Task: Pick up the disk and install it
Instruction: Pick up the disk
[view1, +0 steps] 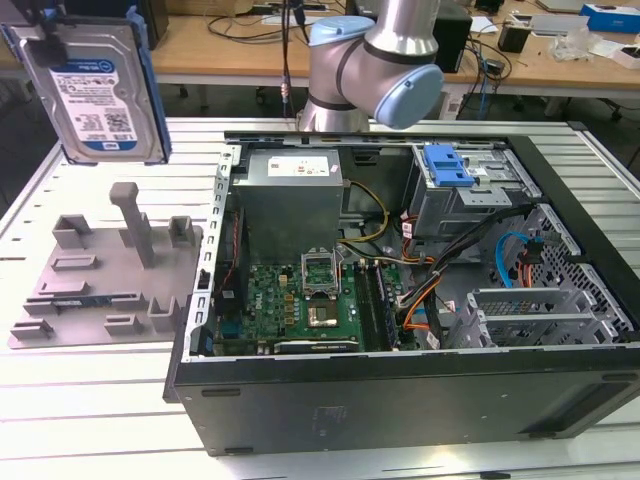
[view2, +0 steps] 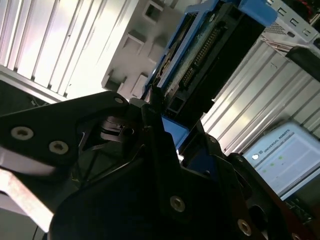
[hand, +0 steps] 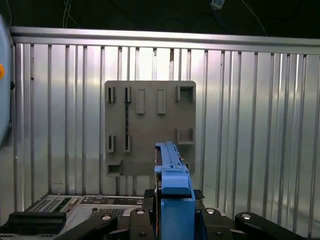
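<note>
Gripper (hand: 173, 220) clamped on the disk (hand: 172, 192), held over grey fixture plate (hand: 150, 115). Edge-on in first wrist view; labelled face visible in exterior view, near open computer case (view1: 400, 390).

The disk (view1: 92, 95) — a flat rectangular silver-grey drive with a blue-and-white label and a blue plastic frame — hangs upright, slightly tilted, at the exterior view's far left, its top edge clamped in the dark gripper (view1: 42, 22). Below it, well apart, a flat grey plastic fixture plate (view1: 100, 275) with raised blocks and one tall post lies on the ribbed aluminium table (view1: 90, 400). To the exterior view's right of the plate lies an open black computer case (view1: 400, 405), holding a green motherboard (view1: 300, 305), a grey metal box with a white sticker (view1: 290, 200) and, farther right, a bare blue plastic clip (view1: 447, 165) on the metal drive cage. The silver-and-pale-blue robot arm (view1: 385, 60) rises behind the case.
</note>
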